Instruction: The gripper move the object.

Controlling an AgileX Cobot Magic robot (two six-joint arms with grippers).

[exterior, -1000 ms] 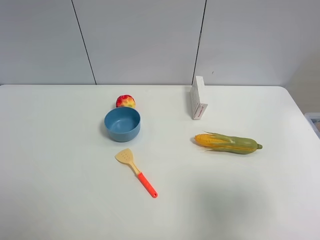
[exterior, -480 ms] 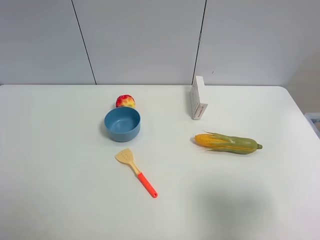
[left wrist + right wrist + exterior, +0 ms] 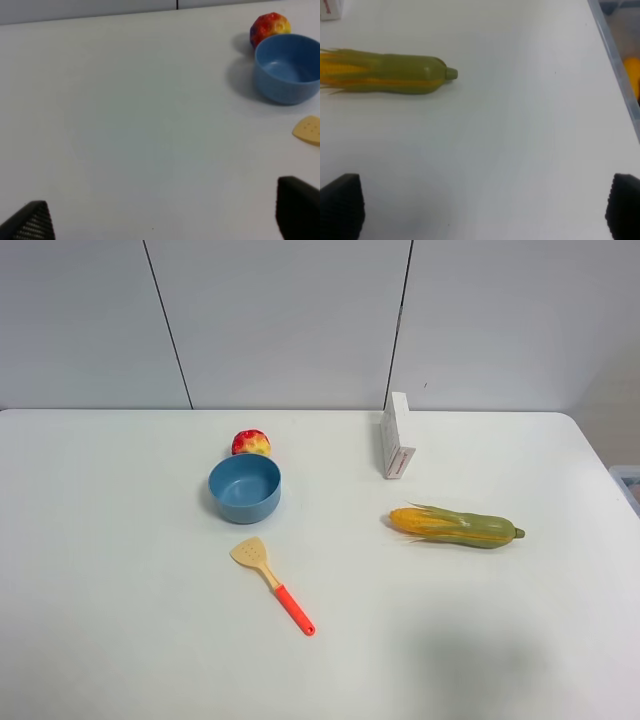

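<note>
The small round red-and-yellow toy fruit [image 3: 251, 442] sits on the white table just behind the blue bowl [image 3: 245, 488]; it also shows in the left wrist view [image 3: 269, 29], touching or nearly touching the bowl [image 3: 288, 68]. No arm shows in the high view. The left gripper [image 3: 165, 220] is open and empty, with only its two black fingertips [image 3: 31, 222] at the frame's corners, well short of the fruit. The right gripper [image 3: 485, 210] is open and empty, fingertips [image 3: 340, 205] wide apart, near the corn cob [image 3: 385, 73].
A yellow-green corn cob [image 3: 456, 526] lies right of centre. A spatula [image 3: 272, 584] with an orange handle lies in front of the bowl. A white box [image 3: 396, 436] stands at the back. The table's right edge [image 3: 615, 65] borders a bin holding something yellow.
</note>
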